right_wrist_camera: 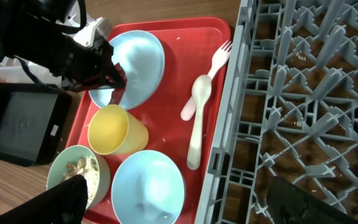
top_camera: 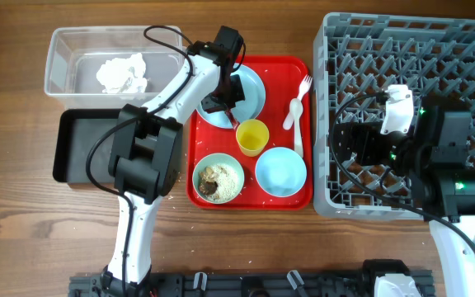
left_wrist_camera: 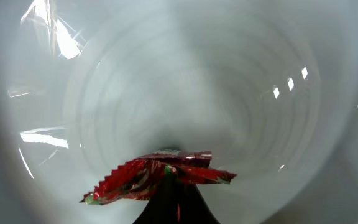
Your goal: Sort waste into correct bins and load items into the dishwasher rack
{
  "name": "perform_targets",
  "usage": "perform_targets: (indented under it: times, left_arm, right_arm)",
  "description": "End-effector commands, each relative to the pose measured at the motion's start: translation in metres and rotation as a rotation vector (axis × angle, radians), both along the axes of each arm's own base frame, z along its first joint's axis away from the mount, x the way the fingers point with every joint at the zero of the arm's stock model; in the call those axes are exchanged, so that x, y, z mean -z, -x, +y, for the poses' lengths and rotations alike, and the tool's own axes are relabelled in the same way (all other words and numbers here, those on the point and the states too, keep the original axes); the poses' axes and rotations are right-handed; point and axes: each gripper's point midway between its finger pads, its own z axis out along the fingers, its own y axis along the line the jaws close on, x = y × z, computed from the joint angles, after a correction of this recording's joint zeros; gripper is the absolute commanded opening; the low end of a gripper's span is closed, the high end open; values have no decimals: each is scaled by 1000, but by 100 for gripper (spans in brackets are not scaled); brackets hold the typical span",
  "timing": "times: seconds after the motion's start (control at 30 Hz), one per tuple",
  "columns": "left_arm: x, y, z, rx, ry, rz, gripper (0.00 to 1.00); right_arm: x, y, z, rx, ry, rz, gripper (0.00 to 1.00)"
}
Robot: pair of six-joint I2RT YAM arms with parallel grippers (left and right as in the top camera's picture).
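Crinkled red wrapper (left_wrist_camera: 135, 180) pinched in left pincer (left_wrist_camera: 173, 183) over plate (left_wrist_camera: 197, 81); right pincer (right_wrist_camera: 176, 193) wide at rack (right_wrist_camera: 303, 93) edge.

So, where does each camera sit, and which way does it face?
Overhead: fixed above the table, facing straight down on the red tray and grey rack; both arms show.
Left wrist: on the left arm, facing down into the pale blue plate; the left end effector shows below, pinching the red wrapper.
Right wrist: on the right arm over the rack, facing the tray; its dark fingers show in the bottom corners.
Shared: overhead and right wrist both show the yellow cup.
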Motion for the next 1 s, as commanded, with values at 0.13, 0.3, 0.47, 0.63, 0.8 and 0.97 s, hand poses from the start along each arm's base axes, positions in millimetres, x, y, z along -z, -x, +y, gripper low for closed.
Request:
perform_targets:
  times: [0.13, 0.3, 0.47, 0.63, 0.8, 0.97]
  left_arm:
    - [-91, -23, 8, -30, 83, -150, 4]
    - [-168, -24, 42, -77, 112, -288, 4]
    - [-184, -22, 135, -219, -32, -295, 4]
    - [-160, -36, 198, -329, -67, -261, 4]
    - [-134, -64, 219, -330, -79, -294, 100]
    - [-132, -74, 215, -261, -69, -323, 100]
  right_arm:
    - [-10, -3, 3, -14, -12, -27, 94]
    - [-10, -2, 3, -13, -13, -26, 94]
    - [-10, -3, 3, -12, -14, -26, 94]
    - [-10, -3, 3, 2, -26, -18, 94]
    - [-10, -3, 3, 2, -26, -18, 94]
    - [-10, -3, 1, 10, -18, -19, 94]
